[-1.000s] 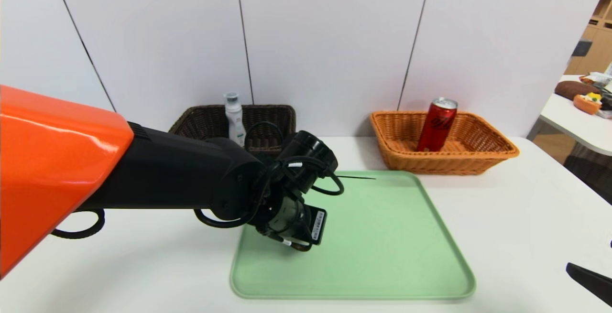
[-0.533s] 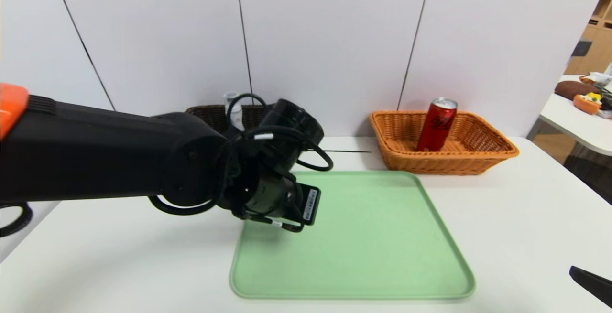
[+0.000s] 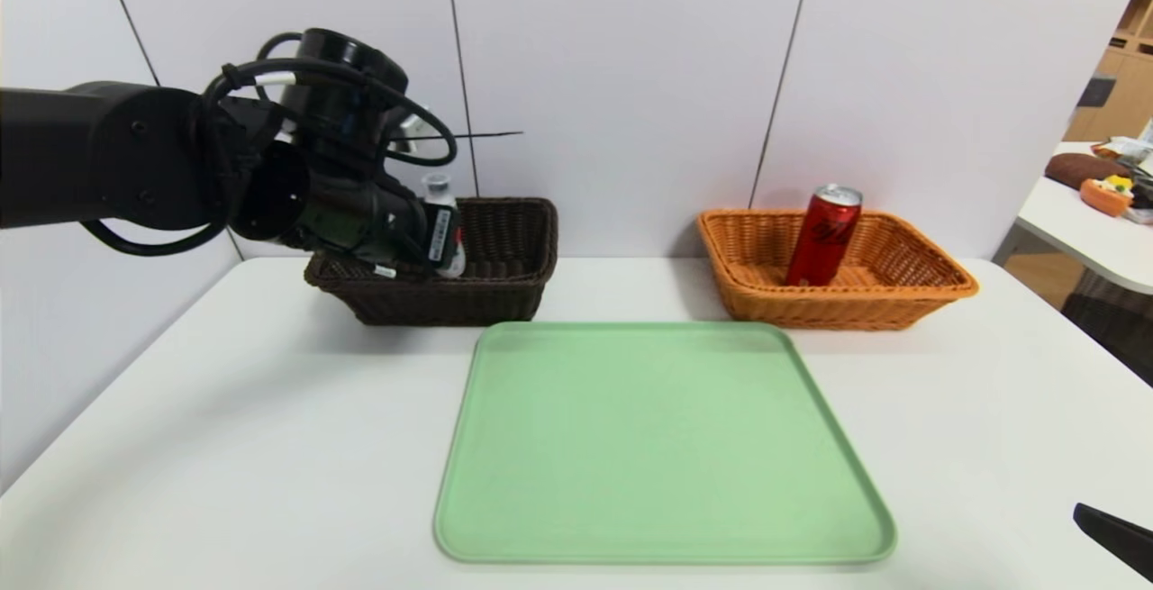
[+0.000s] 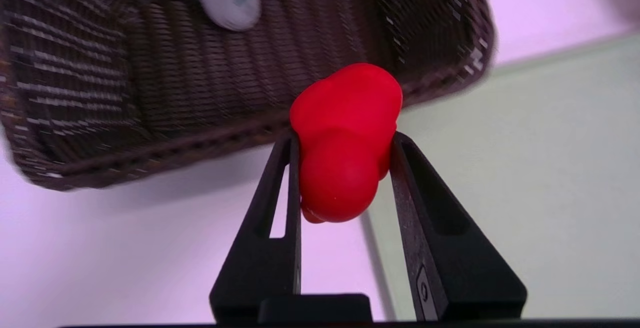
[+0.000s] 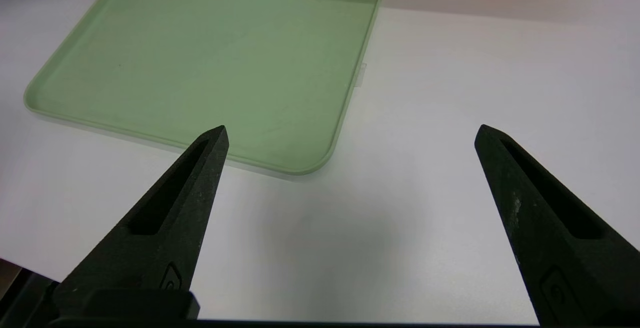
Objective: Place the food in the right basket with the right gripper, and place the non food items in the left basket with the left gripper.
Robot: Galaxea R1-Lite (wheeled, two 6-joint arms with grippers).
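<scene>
White counter (image 3: 225, 446). Directly on it: green tray (image 3: 662, 446) front centre, flat. Dark brown basket (image 3: 500, 288) behind the tray's left corner; orange basket (image 3: 901, 297) behind its right corner. Baskets well apart, both near the back wall.

Black left arm (image 3: 108, 153) with looped cables; pincer (image 4: 345, 142) fingers black, pointed, seemingly slotted.

We see the red duck (image 4: 346, 140) pinched above the dark basket (image 3: 491, 284), the white bottle (image 3: 443, 212) upright inside, and the red can (image 3: 821, 234) standing in the orange basket (image 3: 901, 293).
</scene>
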